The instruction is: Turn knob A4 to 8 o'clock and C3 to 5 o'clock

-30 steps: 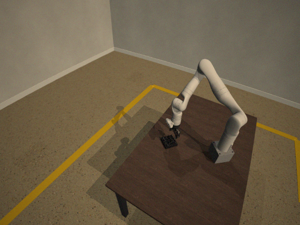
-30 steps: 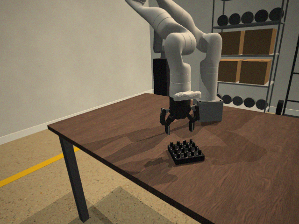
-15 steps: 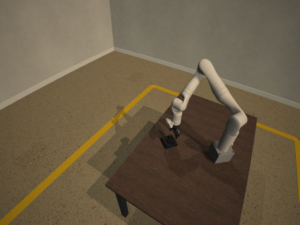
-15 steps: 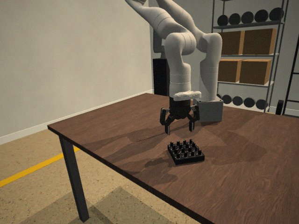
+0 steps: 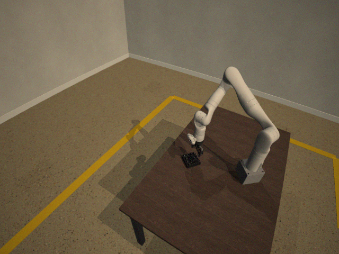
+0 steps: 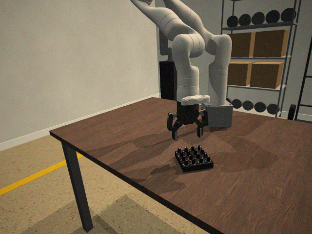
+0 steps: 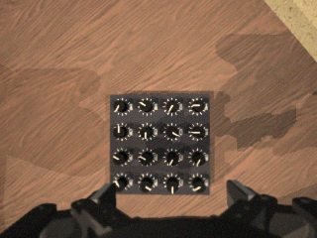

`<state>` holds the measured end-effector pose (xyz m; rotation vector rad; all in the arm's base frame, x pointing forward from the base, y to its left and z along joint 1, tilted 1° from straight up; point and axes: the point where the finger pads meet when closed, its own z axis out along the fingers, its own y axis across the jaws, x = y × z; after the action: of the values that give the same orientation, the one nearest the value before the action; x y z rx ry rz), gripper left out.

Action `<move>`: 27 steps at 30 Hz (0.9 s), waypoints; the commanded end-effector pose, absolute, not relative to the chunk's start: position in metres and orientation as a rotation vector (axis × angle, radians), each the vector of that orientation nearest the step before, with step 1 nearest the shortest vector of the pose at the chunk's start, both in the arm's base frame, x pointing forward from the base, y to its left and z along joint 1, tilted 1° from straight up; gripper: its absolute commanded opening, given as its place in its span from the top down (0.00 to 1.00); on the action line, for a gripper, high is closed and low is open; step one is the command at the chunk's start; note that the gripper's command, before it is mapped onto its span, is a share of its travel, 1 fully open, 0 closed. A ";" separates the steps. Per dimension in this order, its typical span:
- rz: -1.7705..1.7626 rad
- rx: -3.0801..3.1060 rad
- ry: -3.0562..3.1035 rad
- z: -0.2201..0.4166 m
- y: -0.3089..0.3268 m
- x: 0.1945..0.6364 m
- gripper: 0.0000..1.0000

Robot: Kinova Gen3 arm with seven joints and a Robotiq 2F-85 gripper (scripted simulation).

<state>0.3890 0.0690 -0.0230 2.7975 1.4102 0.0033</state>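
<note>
Cardboard boxes sit on a metal shelf rack near the wall.

Between the earlier top and exterior pictures and now, any shift of the white, jointed robot arm or its black, two-fingered end effector is too small to tell.
</note>
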 end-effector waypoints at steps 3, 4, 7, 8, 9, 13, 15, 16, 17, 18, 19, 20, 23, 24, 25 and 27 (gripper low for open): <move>0.005 2.797 1.410 -0.022 0.069 0.389 0.00; 0.005 2.797 1.410 -0.022 0.069 0.389 0.00; 0.005 2.797 1.410 -0.022 0.069 0.389 0.00; 0.005 2.797 1.410 -0.022 0.069 0.389 0.00; 0.005 2.797 1.410 -0.022 0.069 0.389 0.00; 0.005 2.797 1.410 -0.022 0.069 0.389 0.00; 0.005 2.797 1.410 -0.022 0.068 0.389 0.00; 0.005 2.797 1.410 -0.022 0.067 0.388 0.00; 0.005 2.797 1.410 -0.022 0.067 0.388 0.00; 0.005 2.797 1.410 -0.022 0.067 0.388 0.00; 0.005 2.797 1.410 -0.022 0.067 0.388 0.00; 0.005 2.797 1.410 -0.022 0.066 0.387 0.00; 0.005 2.797 1.410 -0.022 0.063 0.385 0.00; 0.005 2.797 1.410 -0.022 0.062 0.384 0.00; 0.005 2.797 1.410 -0.022 0.061 0.383 0.00; 0.005 2.797 1.410 -0.022 0.058 0.381 0.00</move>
<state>0.3821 0.0622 -0.0234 2.7958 1.4161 0.0048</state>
